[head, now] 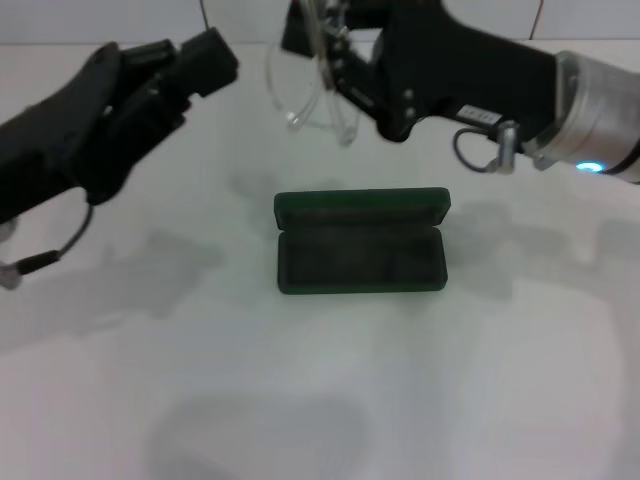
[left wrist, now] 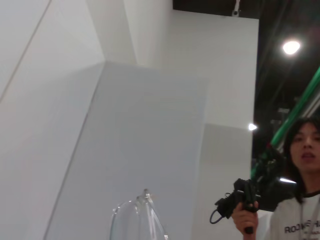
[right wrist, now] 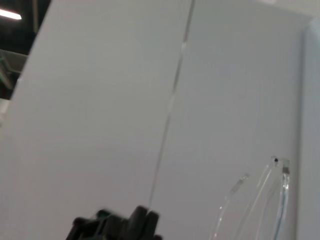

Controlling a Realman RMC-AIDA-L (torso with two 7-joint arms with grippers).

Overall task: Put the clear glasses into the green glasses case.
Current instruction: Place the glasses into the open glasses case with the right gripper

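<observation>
The green glasses case [head: 360,243] lies open in the middle of the white table, its lid standing at the far side and its inside dark. The clear glasses [head: 305,85] hang in the air beyond the case, held by my right gripper [head: 325,45], which is shut on them from the upper right. Their lenses curve down toward the table. The left wrist view catches the clear glasses [left wrist: 137,217] at its edge, and the right wrist view shows their thin arms [right wrist: 272,197]. My left gripper [head: 195,60] hovers at the upper left, apart from the glasses and the case.
The white table [head: 320,400] extends around the case, with white walls behind. A person holding a camera [left wrist: 300,170] stands off to the side in the left wrist view. The other arm's dark gripper [right wrist: 120,227] shows in the right wrist view.
</observation>
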